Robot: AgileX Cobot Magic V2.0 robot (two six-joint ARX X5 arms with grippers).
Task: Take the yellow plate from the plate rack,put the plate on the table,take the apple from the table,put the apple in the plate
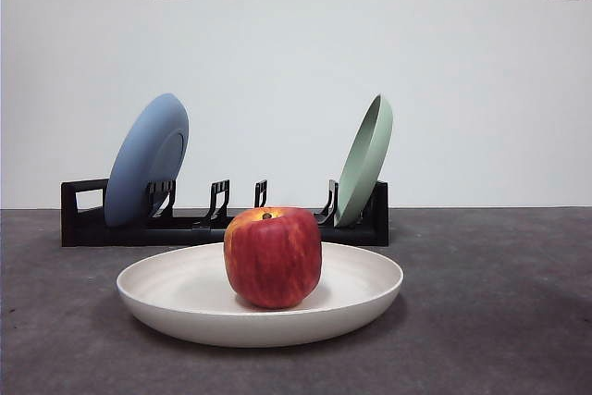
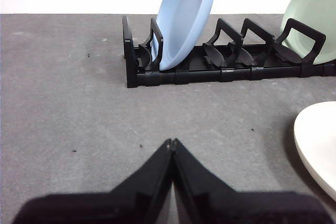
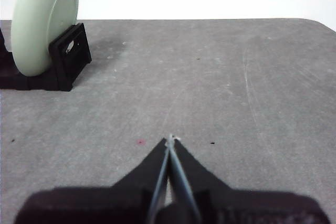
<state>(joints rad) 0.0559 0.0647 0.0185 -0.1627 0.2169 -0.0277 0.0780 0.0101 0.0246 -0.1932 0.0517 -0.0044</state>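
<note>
Two plates are standing in the rack (image 1: 222, 228) at the back of the table (image 1: 499, 321): a blue plate (image 1: 146, 159) near the end with the handle loop, and a green plate (image 1: 364, 160) at the other end. Both are leaning in their slots, and the slots between them are holding nothing.

One more plate, the yellow plate (image 1: 185, 298), is lying flat on the table in front of the rack, near the camera in the front view. It is looking cream-white in colour. The apple (image 1: 273, 258) is sitting upright inside it, about in the middle, with the stem pointing up and the yellow-orange patch showing around the stem.

Both arms are staying away from these things, and neither one is showing in the front view. The left gripper (image 2: 171, 141) is hanging over bare table in front of the rack's handle end, with its jaws pressed together and nothing between them; the edge of the yellow plate is showing at one side of its wrist view. The right gripper (image 3: 170, 138) is hanging over bare table, well apart from the rack's green-plate end, and its jaws are also pressed together on nothing.
</note>
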